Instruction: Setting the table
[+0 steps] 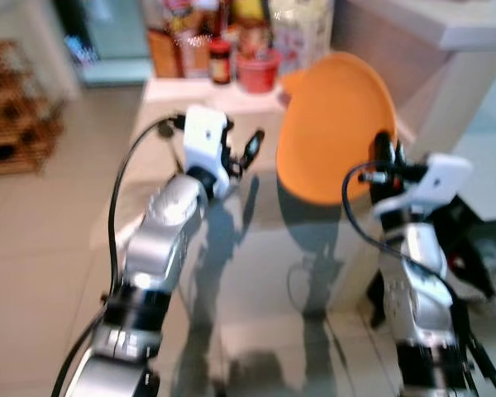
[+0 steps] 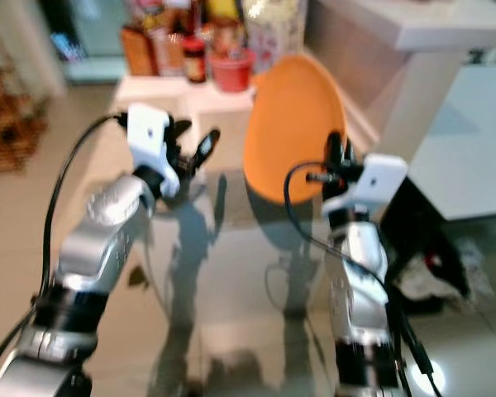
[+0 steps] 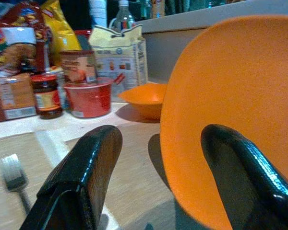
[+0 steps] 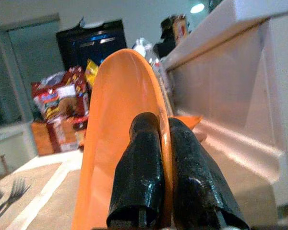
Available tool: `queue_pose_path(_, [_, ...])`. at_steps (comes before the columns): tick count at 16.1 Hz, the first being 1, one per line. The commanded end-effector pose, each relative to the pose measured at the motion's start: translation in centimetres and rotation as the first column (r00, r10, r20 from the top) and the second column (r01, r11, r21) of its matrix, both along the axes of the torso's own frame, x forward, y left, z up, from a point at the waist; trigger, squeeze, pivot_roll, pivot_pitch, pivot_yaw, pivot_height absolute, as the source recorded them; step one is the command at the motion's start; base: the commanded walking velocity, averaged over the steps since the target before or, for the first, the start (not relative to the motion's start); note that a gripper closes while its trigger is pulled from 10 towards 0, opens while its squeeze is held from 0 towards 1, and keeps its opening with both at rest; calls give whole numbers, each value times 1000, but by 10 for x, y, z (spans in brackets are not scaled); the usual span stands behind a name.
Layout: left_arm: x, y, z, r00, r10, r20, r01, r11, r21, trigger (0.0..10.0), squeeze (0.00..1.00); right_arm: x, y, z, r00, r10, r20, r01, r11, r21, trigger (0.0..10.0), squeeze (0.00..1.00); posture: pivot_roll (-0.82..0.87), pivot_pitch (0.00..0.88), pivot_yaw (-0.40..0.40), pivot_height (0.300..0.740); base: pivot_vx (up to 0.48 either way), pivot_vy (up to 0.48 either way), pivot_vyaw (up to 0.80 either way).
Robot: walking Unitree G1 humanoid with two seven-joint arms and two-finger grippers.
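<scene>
The rim of an orange plate [image 1: 335, 124] is pinched between the two black fingers of the right gripper [image 4: 165, 143], and the plate is held tilted up on edge above the white table [image 1: 248, 273]. The left gripper [image 3: 158, 158] is held out beside it with its fingers spread wide and nothing between them. A fork [image 3: 14, 179] is seen lying on a placemat [image 3: 129, 187] just past the left gripper. Farther off, an orange bowl [image 3: 144, 98], a red tub [image 3: 89, 98], a jar [image 3: 47, 96] and food packets [image 3: 120, 55] are gathered at the table's far end.
</scene>
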State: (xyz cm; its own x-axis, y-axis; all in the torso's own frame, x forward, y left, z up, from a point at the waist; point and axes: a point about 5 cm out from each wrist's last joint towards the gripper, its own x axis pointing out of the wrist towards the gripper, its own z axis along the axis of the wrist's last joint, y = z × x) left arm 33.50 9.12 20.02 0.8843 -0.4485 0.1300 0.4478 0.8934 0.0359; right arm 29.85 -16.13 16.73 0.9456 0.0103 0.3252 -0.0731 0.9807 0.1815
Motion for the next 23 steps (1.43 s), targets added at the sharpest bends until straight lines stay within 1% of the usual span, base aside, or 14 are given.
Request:
queue_pose_path(1, [1,-2,2,1000,-5,0,5,1000,3,10000,0,1,3,-14,997,15,-79,-17,999,-30,0,0,22,0,32,740,0,0,0])
queue_pose_path(5, [0,-3,0,1000,-5,-5,5,1000,2,10000,0,1,3,-14,997,16,-74,-20,999,-44,0,0,17,0,30,740,0,0,0])
queue_pose_path(8, [1,-3,-1,1000,-4,-7,4,1000,3,10000,0,1,3,-14,997,12,-77,-16,998,-58,0,0,16,0,29,740,0,0,690])
queue_pose_path(9, [1,-4,-1,1000,-3,-7,3,1000,2,10000,0,2,1,-16,996,1,-85,-5,999,-46,0,0,16,0,28,740,0,0,0])
queue_pose_path(12, [2,-3,-1,1000,5,-7,-5,1000,-2,10000,0,2,-1,-21,994,-14,-111,6,997,-71,0,0,18,0,27,740,0,0,0])
queue_pose_path(14, [2,-4,0,1000,-1,-3,1,1000,-2,10000,0,2,-1,-22,994,-15,-111,6,997,-73,0,0,23,0,26,740,0,0,0])
queue_pose_path(15, [-1,-6,-1,1000,-23,2,23,1000,2,10000,0,0,-4,-20,995,-24,-95,18,998,-63,0,0,24,0,27,740,0,0,0])
queue_pose_path(17, [-9,-11,-6,996,-88,-7,88,996,2,10000,0,-3,-7,-20,995,-27,-92,22,998,-61,0,0,23,0,30,740,0,0,0])
queue_pose_path(18, [-18,-17,-12,988,-155,-14,155,988,11,10000,0,-6,-8,-20,995,-30,-92,24,998,-61,0,0,20,0,32,740,0,0,0])
queue_pose_path(19, [-30,-25,-16,971,-238,-8,238,971,37,10000,0,-9,-9,-22,995,-33,-94,28,998,-59,0,0,19,0,33,740,0,0,0])
queue_pose_path(20, [-31,-26,-17,969,-247,-9,247,968,36,10000,0,-8,-9,-22,995,-34,-95,28,998,-59,0,0,20,0,33,740,0,0,0])
queue_pose_path(21, [-34,-32,-17,965,-264,-1,263,963,52,10000,0,-9,-9,-22,995,-40,-96,34,998,-59,0,0,21,0,30,740,0,0,0])
queue_pose_path(23, [-33,-35,-15,964,-266,2,266,962,62,10000,0,-6,-9,-21,994,-45,-96,39,997,-68,0,0,18,0,30,740,0,0,759])
